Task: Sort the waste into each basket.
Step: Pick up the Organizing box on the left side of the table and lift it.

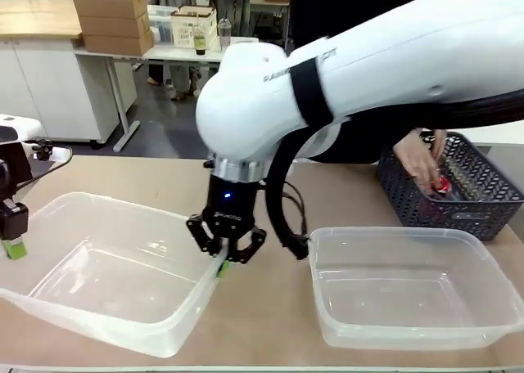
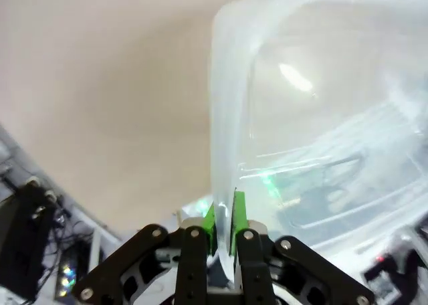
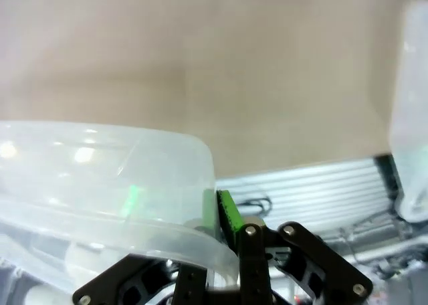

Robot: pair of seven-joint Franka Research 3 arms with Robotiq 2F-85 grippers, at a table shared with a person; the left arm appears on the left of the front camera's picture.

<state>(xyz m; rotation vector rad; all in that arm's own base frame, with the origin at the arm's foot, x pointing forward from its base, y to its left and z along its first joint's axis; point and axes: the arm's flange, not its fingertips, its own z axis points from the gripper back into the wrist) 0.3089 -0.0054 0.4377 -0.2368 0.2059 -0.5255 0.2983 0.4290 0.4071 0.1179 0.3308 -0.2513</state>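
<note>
Two clear baskets show in the front view, the left basket [image 1: 115, 203] held up over the table and the right basket [image 1: 385, 232] standing on it, both with nothing in them. My right gripper [image 1: 223, 257] reaches across the middle and is shut on the left basket's right rim [image 3: 134, 144]; one green pad [image 3: 227, 215] shows against it. My left gripper [image 1: 12, 240] is shut on the same basket's left wall [image 2: 231, 118], with the rim pinched between its green pads [image 2: 238, 211]. A red can [image 1: 440, 185] lies under the person's hand [image 1: 417, 160].
A dark lattice basket [image 1: 491, 185] sits at the far right and the person's hand reaches into it. My right arm's white links span the upper middle of the front view. The right basket's edge [image 3: 411, 118] lies close beside my right gripper.
</note>
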